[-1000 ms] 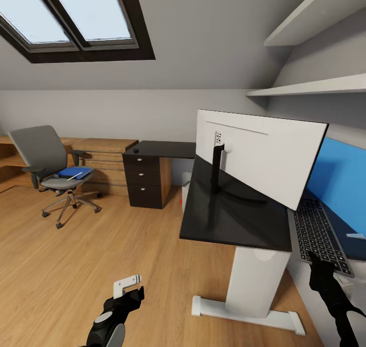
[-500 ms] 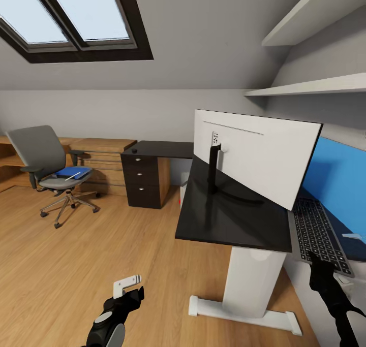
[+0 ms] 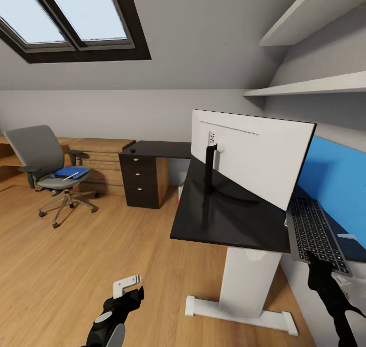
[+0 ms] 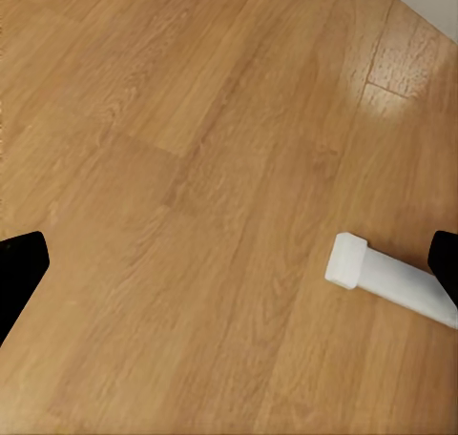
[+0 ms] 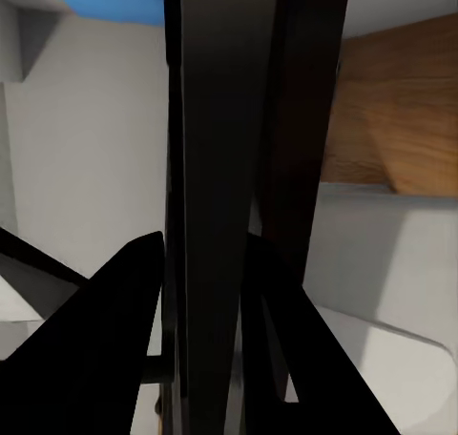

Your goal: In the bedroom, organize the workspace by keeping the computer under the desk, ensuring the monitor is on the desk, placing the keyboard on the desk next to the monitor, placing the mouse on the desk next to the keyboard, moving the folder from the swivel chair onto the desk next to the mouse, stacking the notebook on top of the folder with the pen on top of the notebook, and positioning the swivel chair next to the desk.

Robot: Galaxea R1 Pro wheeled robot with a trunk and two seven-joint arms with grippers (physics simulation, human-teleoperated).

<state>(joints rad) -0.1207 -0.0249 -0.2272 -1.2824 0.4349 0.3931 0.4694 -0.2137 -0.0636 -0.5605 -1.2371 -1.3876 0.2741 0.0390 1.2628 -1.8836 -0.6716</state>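
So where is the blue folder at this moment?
In the head view the folder lies on the seat of the grey swivel chair at the far left, beside the wooden drawers, with a pen-like thing on top.

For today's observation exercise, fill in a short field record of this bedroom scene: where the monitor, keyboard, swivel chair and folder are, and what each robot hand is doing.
monitor: white back facing the camera, standing on the black desk
keyboard: held at its near edge, beyond the desk's right edge
swivel chair: grey, far left, away from the black desk
folder: blue, on the chair seat
left hand: empty, open, over the wood floor
right hand: shut on the keyboard
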